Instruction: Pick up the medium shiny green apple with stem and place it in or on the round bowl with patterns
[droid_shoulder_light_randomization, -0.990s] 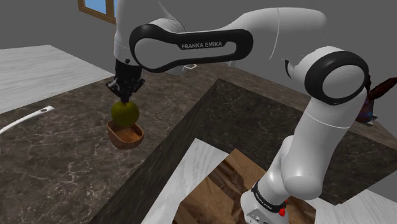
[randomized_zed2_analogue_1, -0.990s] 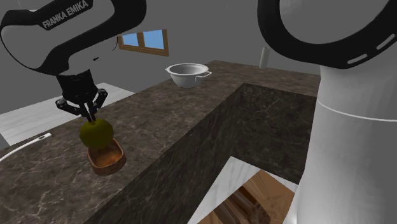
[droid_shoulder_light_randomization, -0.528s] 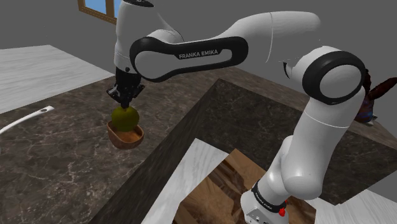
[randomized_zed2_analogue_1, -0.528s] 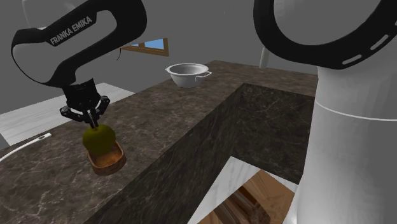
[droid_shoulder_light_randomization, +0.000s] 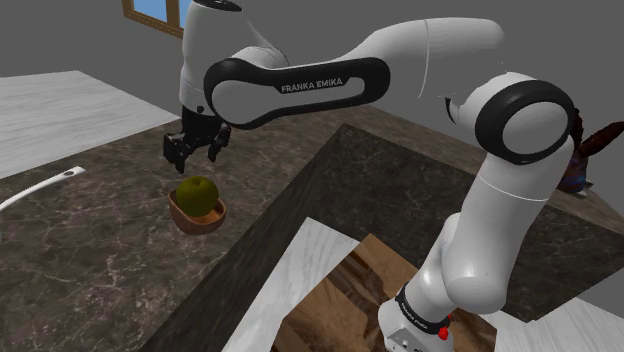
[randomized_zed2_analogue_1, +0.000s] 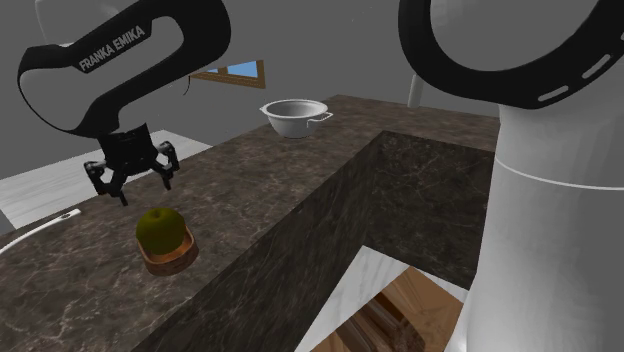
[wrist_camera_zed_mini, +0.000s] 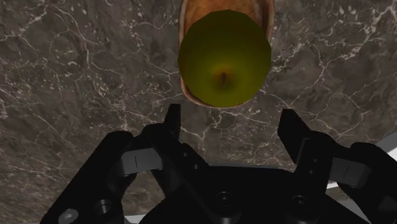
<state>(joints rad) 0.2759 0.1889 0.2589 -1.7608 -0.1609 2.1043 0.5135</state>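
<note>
The end effector (droid_shoulder_light_randomization: 193, 157) is hanging with its fingers spread wide apart, grasping nothing. The green apple (droid_shoulder_light_randomization: 197, 191) is sitting in the brown bowl (droid_shoulder_light_randomization: 190, 216), at six o'clock from the end effector in the shoulder view and clear of both fingertips. The bowl is resting on the dark marbled bench (droid_shoulder_light_randomization: 90, 250), near its inner edge.

In the second exterior view the end effector (randomized_zed2_analogue_1: 140, 187) is hovering at about eleven o'clock from the apple (randomized_zed2_analogue_1: 157, 228), with a gap showing between them. The apple is filling most of the bowl (randomized_zed2_analogue_1: 170, 260) and rising above its rim. A white two-handled pot (randomized_zed2_analogue_1: 295, 115) is standing well apart at about one o'clock from the bowl, on the same bench (randomized_zed2_analogue_1: 250, 190).

Through the wrist camera the end effector (wrist_camera_zed_mini: 230, 118) is looking down at the apple (wrist_camera_zed_mini: 224, 58), which is lying ahead of the parted fingers with its stem dimple facing the camera, the bowl (wrist_camera_zed_mini: 266, 13) showing around it on the bench (wrist_camera_zed_mini: 76, 76).
</note>
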